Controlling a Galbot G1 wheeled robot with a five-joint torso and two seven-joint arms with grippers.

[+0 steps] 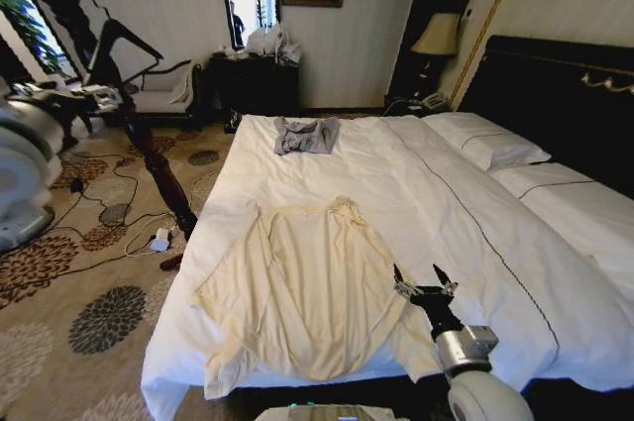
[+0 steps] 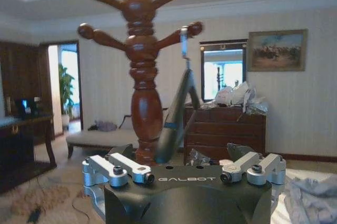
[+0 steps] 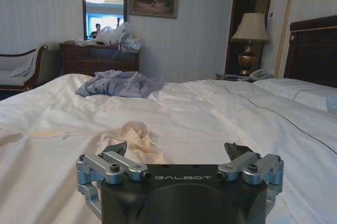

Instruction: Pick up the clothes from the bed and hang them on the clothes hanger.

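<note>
The right end effector (image 1: 424, 287) hovers low over the near right part of the wide bed with the white duvet (image 1: 446, 193), its two dark fingers spread wide apart and holding nothing. Just beside it, toward the robot's left, lies the large cream long-sleeved garment of thin soft fabric (image 1: 302, 287), spread flat near the bed's foot edge with its collar toward the far side. A smaller crumpled grey garment (image 1: 305, 135) sits farther up the duvet. The left end effector (image 2: 184, 168) is open and empty, raised near a turned dark wooden coat stand (image 2: 141, 76), where a slim black hanger (image 2: 176, 118) dangles from a peg.
</note>
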